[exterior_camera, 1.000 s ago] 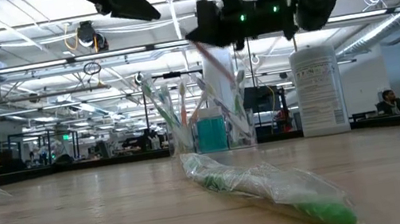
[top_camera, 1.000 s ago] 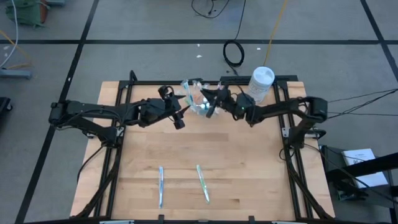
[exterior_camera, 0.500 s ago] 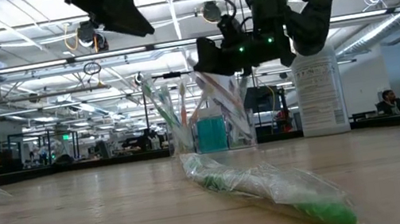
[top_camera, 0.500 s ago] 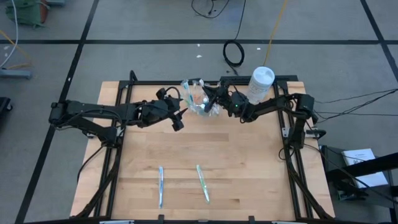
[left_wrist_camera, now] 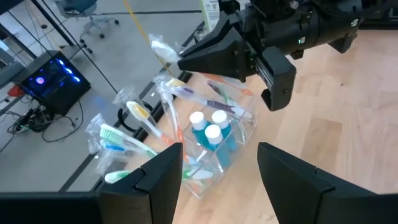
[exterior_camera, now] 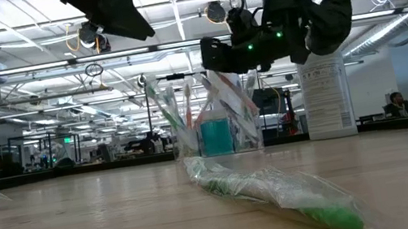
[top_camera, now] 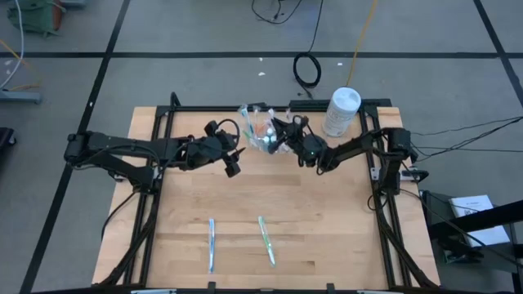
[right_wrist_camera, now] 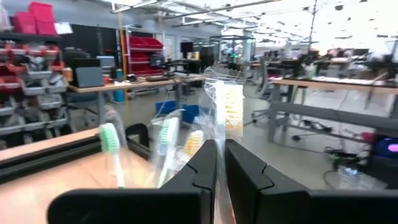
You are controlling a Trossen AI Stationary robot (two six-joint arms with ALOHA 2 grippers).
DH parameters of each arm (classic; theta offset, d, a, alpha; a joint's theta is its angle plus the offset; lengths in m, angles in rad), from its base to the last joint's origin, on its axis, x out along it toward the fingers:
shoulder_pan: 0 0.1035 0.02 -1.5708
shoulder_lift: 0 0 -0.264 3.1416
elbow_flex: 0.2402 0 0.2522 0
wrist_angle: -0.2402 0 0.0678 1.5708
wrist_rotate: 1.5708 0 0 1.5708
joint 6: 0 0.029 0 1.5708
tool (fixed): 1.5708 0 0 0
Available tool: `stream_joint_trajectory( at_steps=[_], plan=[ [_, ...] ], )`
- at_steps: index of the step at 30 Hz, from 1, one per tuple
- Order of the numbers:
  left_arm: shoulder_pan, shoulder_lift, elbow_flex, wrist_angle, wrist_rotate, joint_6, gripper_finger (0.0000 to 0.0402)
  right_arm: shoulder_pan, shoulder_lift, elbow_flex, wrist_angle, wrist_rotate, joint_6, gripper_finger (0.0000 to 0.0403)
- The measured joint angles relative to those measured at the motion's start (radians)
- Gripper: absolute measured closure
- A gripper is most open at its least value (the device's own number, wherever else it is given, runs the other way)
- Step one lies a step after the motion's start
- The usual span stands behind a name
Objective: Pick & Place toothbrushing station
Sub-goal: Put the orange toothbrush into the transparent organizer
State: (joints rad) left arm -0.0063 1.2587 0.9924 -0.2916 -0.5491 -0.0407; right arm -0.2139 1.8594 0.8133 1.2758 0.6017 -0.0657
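Wooden table (top_camera: 310,212): your right gripper (top_camera: 276,137) pinches a wrapped toothbrush (left_wrist_camera: 214,93) above the cup (left_wrist_camera: 217,140); left gripper (top_camera: 237,153) hangs half open beside it.

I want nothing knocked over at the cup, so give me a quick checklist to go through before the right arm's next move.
1. Right pincer shut on a wrapped toothbrush over the cup: ok.
2. Brush lowered fully into the cup: cannot tell; its wrapper hides the lower end.
3. Cup upright on the table: ok, standing in the low view.
4. Left pincer open and clear of the cup: ok, hovering beside it.
5. White canister out of the right arm's way: ok, standing apart at the table's far edge.
6. Brushes left to collect: not ok, two wrapped ones, blue and green, lie near the front edge.
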Motion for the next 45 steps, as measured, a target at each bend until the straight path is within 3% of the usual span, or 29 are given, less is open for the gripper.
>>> stream_joint_trajectory(
  at_steps=[22,29,38,45],
  plan=[
    [-0.015,0.0,0.0,0.037,-0.002,0.033,0.0188,0.0,0.0,-0.031,0.013,-0.004,0.047,0.0387],
    [-0.014,0.0,0.0,0.064,-0.002,0.048,0.0188,0.005,0.0,-0.031,-0.094,-0.001,0.088,0.0387],
    [-0.014,0.0,0.0,0.069,-0.002,0.065,0.0188,0.023,0.0,-0.035,-0.098,0.005,0.08,0.0387],
    [-0.014,0.0,0.0,0.068,-0.002,0.063,0.0188,0.058,0.0,-0.035,-0.057,0.137,0.014,0.0387]
  ],
)
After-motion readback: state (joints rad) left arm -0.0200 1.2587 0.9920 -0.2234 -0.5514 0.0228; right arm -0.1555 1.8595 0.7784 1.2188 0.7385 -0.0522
